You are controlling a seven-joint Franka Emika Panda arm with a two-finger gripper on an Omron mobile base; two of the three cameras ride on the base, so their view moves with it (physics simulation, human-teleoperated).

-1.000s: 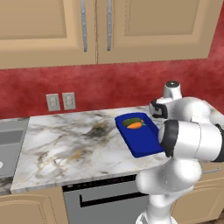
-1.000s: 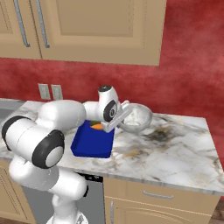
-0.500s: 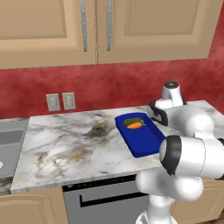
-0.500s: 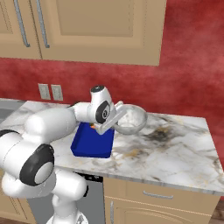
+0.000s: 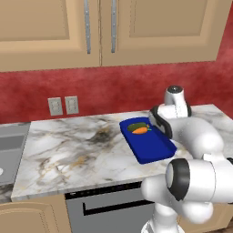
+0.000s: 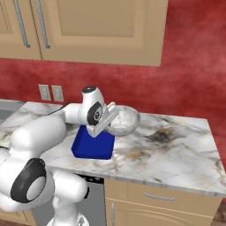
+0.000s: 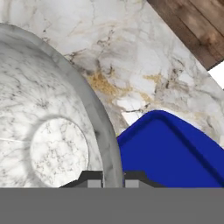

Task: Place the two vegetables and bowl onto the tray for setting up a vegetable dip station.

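The hand [image 7: 113, 177] pinched the bowl [image 7: 48, 127] by its rim, one finger inside and one outside, so it could be carried without tipping. The bowl hung just beside the blue tray [image 6: 90, 145] on the table [image 6: 176, 141]. Farther back, the carrot [image 5: 141, 130] and cucumber [image 5: 136, 126] already lay at the tray's far end, leaving room.

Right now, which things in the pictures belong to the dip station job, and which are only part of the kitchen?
For the job:
- tray
- carrot, on the tray
- cucumber, on the tray
- bowl, its rim between the gripper fingers

Only kitchen:
- sink
- wall outlets
- cabinets
- oven
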